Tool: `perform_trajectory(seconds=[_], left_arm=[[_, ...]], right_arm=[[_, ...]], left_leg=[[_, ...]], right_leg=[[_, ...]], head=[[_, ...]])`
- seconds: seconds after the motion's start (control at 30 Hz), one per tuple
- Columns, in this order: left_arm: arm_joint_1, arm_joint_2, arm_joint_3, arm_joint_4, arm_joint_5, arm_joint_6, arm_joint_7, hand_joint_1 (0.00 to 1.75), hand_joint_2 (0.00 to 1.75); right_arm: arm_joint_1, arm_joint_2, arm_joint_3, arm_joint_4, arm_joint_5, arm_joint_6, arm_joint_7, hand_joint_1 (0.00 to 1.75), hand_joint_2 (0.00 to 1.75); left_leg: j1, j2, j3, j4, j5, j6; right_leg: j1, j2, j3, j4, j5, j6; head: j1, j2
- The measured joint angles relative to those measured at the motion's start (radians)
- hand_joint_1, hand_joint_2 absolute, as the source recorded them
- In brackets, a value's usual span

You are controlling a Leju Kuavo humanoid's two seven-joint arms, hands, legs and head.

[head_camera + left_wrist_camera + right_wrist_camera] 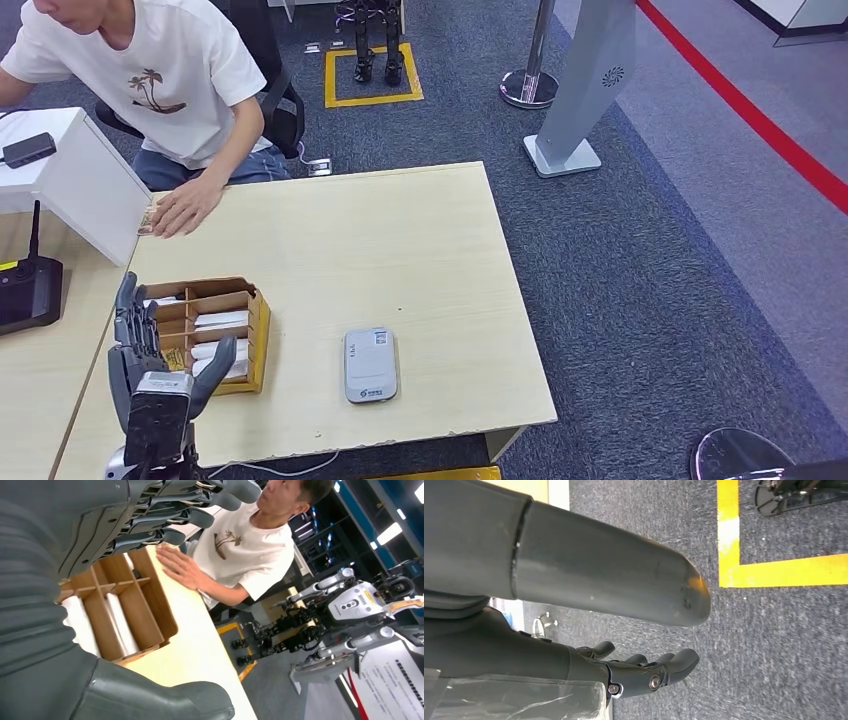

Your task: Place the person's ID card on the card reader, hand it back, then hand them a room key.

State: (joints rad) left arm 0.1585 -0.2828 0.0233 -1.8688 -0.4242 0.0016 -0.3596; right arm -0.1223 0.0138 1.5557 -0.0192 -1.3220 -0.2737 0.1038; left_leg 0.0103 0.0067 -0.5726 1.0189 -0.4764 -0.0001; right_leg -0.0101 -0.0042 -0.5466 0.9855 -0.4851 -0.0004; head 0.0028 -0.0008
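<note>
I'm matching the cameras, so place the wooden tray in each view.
Head view: tray on the table's near left, under the left hand.
Left wrist view: tray below the hand's fingers, this side of the person.
Right wrist view: not in it.
Shared landmark: the person's hand flat on the table.

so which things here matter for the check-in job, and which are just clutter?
Job:
card reader
wooden box of key cards
card under the person's hand
left hand, open

Clutter:
black radio
stanchion base
white partition
</note>
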Motion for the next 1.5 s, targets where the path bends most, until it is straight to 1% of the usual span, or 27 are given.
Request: perform_trajectory(seconds=[0.13,0.5,0.8,1.23,1.37,1.5], left_arm=[[-0.022,0.004,-0.005,0.000,-0.019,0.013,-0.002,0.00,1.75],[-0.045,0.010,-0.014,0.000,-0.035,0.019,0.010,0.00,1.75],[-0.045,0.012,-0.025,-0.024,-0.088,0.041,0.010,0.00,1.75],[-0.043,0.013,-0.029,-0.078,-0.105,0.052,0.008,0.00,1.75],[-0.033,0.013,-0.029,-0.092,-0.126,0.067,-0.003,0.00,1.75],[0.020,0.007,-0.029,-0.109,-0.131,0.080,-0.014,0.00,1.75]], right_arm=[[-0.002,-0.005,0.000,0.000,-0.001,0.000,-0.003,0.00,0.00],[-0.006,-0.013,0.000,-0.001,-0.019,0.001,-0.006,0.00,0.00],[-0.003,-0.007,0.000,-0.004,0.017,0.001,0.047,0.00,0.00],[0.001,0.003,0.000,-0.004,0.051,0.012,0.071,0.00,0.00],[0.003,0.009,0.000,-0.004,0.054,0.017,0.086,0.00,0.00],[0.009,0.024,0.000,-0.004,0.045,0.015,0.114,0.00,0.00]], left_leg=[[0.000,0.000,0.000,0.000,0.000,0.000],[0.000,0.000,0.000,0.000,0.000,0.000],[0.000,0.000,0.000,0.000,0.000,0.000],[0.000,0.000,0.000,0.000,0.000,0.000],[0.000,0.000,0.000,0.000,0.000,0.000],[0.000,0.000,0.000,0.000,0.000,0.000]], right_leg=[[0.000,0.000,0.000,0.000,0.000,0.000],[0.000,0.000,0.000,0.000,0.000,0.000],[0.000,0.000,0.000,0.000,0.000,0.000],[0.000,0.000,0.000,0.000,0.000,0.000],[0.000,0.000,0.000,0.000,0.000,0.000],[0.000,0.000,0.000,0.000,0.000,0.000]], head=[[0.000,0.000],[0.000,0.000],[0.000,0.000],[0.000,0.000],[0.000,0.000],[0.000,0.000]])
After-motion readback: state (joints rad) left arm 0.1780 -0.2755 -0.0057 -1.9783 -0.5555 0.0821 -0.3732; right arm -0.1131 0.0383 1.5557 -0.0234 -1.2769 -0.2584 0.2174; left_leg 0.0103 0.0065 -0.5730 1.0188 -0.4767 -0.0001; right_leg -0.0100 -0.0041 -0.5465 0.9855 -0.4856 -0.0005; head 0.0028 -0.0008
